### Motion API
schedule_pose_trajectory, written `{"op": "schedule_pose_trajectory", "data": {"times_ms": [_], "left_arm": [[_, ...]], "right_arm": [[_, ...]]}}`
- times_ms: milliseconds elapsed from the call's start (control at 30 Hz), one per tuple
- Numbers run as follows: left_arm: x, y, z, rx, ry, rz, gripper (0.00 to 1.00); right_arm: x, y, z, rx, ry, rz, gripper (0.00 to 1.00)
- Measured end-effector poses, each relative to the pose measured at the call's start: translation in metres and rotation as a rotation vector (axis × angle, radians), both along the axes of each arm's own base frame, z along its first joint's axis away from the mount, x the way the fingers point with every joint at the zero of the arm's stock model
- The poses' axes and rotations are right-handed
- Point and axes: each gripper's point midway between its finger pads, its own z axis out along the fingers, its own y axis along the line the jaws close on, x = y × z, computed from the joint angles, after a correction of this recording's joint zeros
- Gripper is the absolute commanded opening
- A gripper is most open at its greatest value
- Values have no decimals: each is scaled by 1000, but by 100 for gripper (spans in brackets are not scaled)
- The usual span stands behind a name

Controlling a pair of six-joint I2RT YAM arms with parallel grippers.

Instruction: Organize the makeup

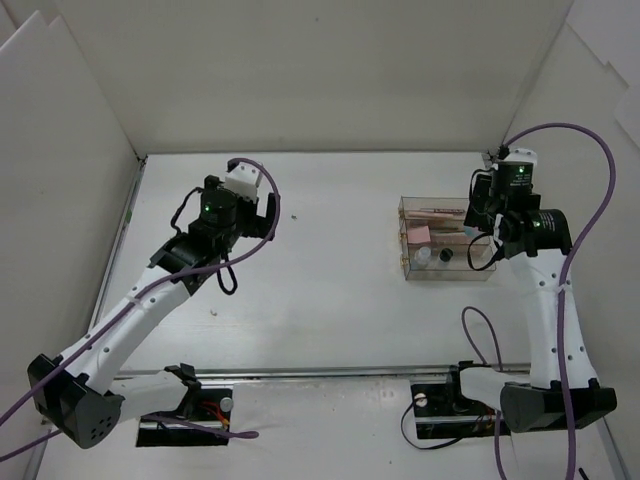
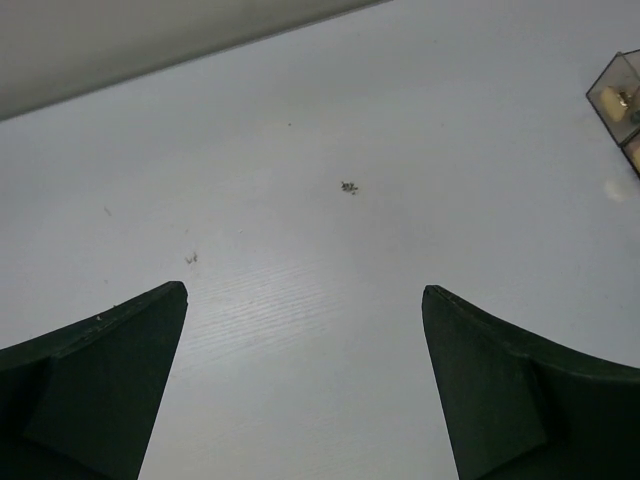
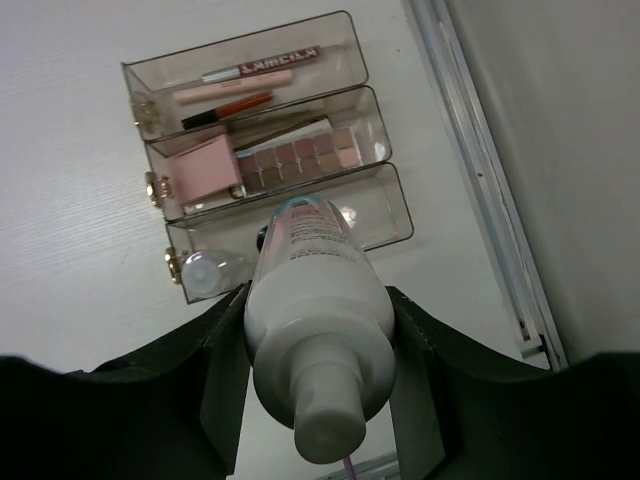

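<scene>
Gripping white bottle (image 3: 320, 300) in right pincer (image 3: 320, 345), fingers (image 3: 225, 350) clamped on both sides, nozzle end toward wrist camera. Hanging over box (image 3: 400, 210) near right side of surface (image 1: 320, 300), far end in front of lowest tier; cannot tell if touching. Sorted in box: pencils (image 3: 235, 90) in top tier, pink square (image 3: 205, 170) beside palette (image 3: 300, 160) in middle tier, small clear bottle (image 3: 205, 272) in lowest. Spread wide apart, holding nothing: left pincer (image 2: 305, 295), above bare surface well left of box.
</scene>
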Motion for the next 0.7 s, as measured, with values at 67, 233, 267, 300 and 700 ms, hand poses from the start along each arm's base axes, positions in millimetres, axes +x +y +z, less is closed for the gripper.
{"op": "schedule_pose_trajectory", "data": {"times_ms": [67, 233, 267, 300, 700], "left_arm": [[2, 11, -4, -15, 41, 58, 99], [-7, 39, -29, 1, 116, 181, 99], [-11, 43, -35, 8, 128, 195, 100], [-13, 46, -39, 16, 138, 205, 99], [-26, 70, -63, 77, 167, 288, 100]], "right_arm": [[1, -16, -10, -6, 25, -56, 0], [4, -41, -52, 10, 118, -150, 0], [5, -43, -60, 15, 132, -162, 0], [6, -46, -68, 21, 145, -173, 0], [15, -58, -143, 60, 207, -211, 0]]}}
